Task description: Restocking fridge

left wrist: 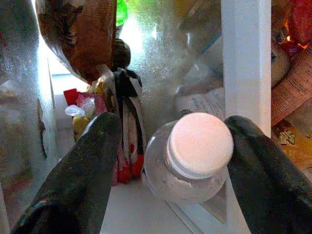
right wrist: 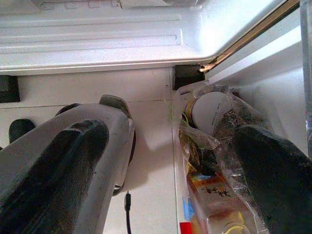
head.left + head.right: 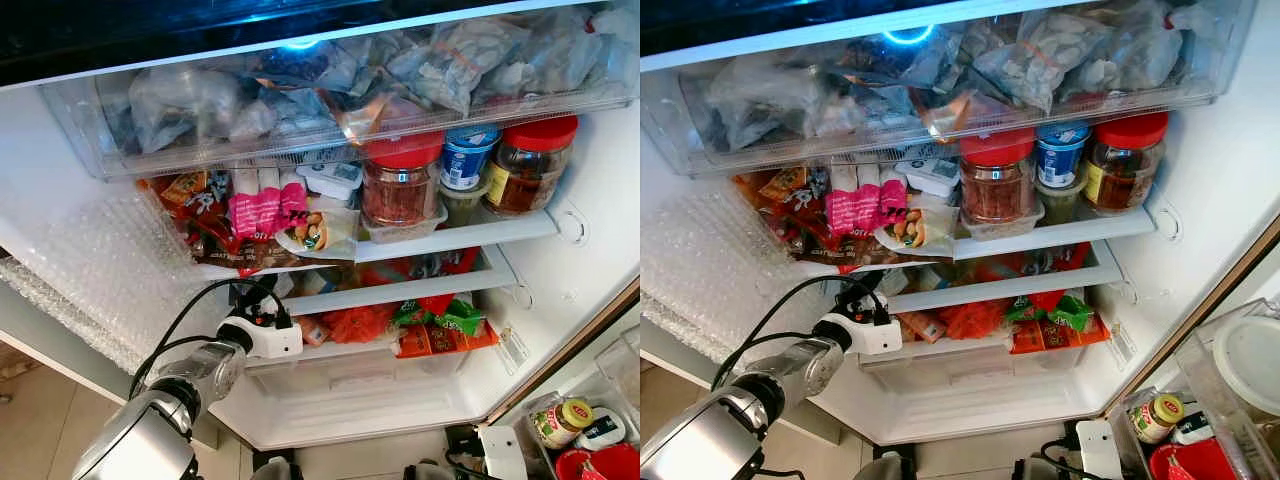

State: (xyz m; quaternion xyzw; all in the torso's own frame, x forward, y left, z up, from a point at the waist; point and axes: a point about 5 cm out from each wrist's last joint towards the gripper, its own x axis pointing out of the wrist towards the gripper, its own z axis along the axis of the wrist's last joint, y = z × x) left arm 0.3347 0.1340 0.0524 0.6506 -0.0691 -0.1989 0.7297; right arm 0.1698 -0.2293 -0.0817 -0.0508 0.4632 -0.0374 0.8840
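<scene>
The fridge stands open in front of me, its shelves (image 3: 460, 235) crowded with food. My left arm reaches onto the left end of the lower shelf, its white wrist (image 3: 262, 335) at the shelf's front edge. In the left wrist view the left gripper (image 1: 171, 124) is open around a small clear bottle (image 1: 187, 170) with a pale pink cap (image 1: 200, 144). One finger (image 1: 248, 156) touches the cap and the other finger (image 1: 87, 161) stands off it. My right gripper (image 2: 170, 131) hangs low and open, holding nothing, over the floor by a clear bag of groceries (image 2: 214, 146).
A clear drawer of frozen bags (image 3: 330, 90) tops the fridge. Below it stand two red-lidded jars (image 3: 402, 180), a blue tub (image 3: 468, 155) and snack packets (image 3: 255, 215). Bubble wrap (image 3: 100, 270) lines the left wall. Jars (image 3: 562, 420) sit in a bin at lower right.
</scene>
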